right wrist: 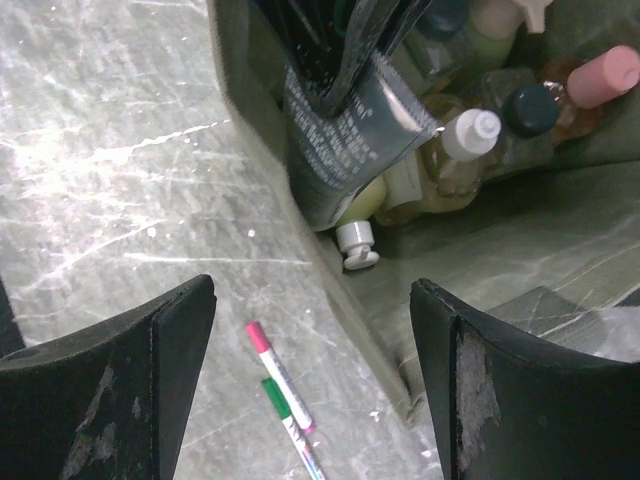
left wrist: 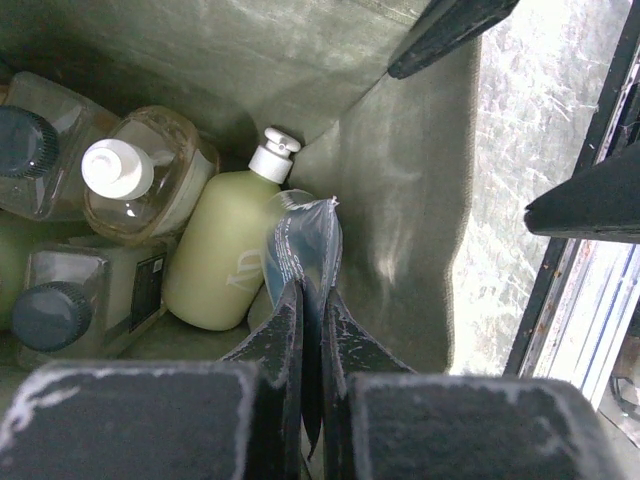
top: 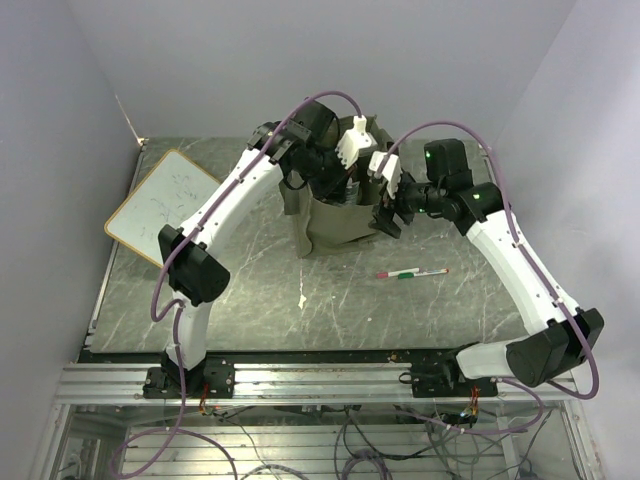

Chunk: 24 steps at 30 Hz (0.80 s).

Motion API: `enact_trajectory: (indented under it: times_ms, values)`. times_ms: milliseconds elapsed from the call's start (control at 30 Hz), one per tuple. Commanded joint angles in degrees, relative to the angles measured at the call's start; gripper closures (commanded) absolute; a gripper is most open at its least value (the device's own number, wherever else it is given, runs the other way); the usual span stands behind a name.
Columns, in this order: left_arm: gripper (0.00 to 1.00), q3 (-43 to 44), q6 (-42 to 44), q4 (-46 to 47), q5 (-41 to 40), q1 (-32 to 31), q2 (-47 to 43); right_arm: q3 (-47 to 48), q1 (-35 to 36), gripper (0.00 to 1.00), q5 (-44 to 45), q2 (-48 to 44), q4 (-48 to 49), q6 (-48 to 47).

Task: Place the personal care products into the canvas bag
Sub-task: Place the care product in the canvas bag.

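Observation:
The olive-green canvas bag (top: 330, 235) stands open at mid-table. My left gripper (left wrist: 312, 300) is down inside it, shut on the flat end of a grey tube (left wrist: 300, 245), which hangs next to a yellow-green bottle (left wrist: 225, 255) with a white cap. An amber bottle (left wrist: 150, 180) and dark-capped clear bottles (left wrist: 60, 310) lie beside it on the bag floor. My right gripper (right wrist: 312, 290) is open and empty, hovering over the bag's right rim (right wrist: 330, 270). The right wrist view shows the tube (right wrist: 345, 140) and several more bottles inside, one with a pink cap (right wrist: 605, 75).
Two pens, one red-capped and one green-capped, lie on the marble table right of the bag; they also show in the right wrist view (right wrist: 285, 395). A wood-framed whiteboard (top: 160, 205) lies at the far left. Grey walls close in at back and sides.

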Motion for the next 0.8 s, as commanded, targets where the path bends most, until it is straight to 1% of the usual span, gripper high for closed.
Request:
enact_trajectory:
  times_ms: [0,133,267,433,600,633,667,767]
  values:
    - [0.93,-0.17,-1.77,-0.21,3.83,0.01,-3.55,-0.39,0.99,0.23,1.32,0.75,5.0,-2.6]
    - [0.93,-0.38,-1.79,-0.2,4.19,0.14,-3.77,-1.41,2.57,0.29,2.09,1.17,5.15,-3.74]
    - [0.93,-0.53,-1.81,-0.16,4.94,0.31,-3.72,-2.19,4.19,0.39,2.73,1.4,5.34,-4.49]
    - [0.93,-0.61,-1.93,-0.13,5.6,0.6,-4.08,-1.16,5.28,0.63,2.61,2.24,4.34,-5.08]
    - [0.93,-1.46,-1.41,-0.29,5.44,0.69,-4.43,1.69,5.98,0.93,2.65,2.98,3.47,-4.45]
    - [0.93,-1.68,-1.1,-0.29,5.27,0.69,-4.43,2.65,5.99,0.97,2.46,3.16,3.34,-3.77]
    - [0.93,-1.94,-0.92,-0.12,5.18,0.69,-4.63,3.91,5.97,1.0,2.08,3.56,2.97,-3.03]
    - [0.93,-1.73,0.32,-0.65,5.81,0.69,-4.53,8.67,5.99,1.0,0.81,4.93,0.95,-1.71]
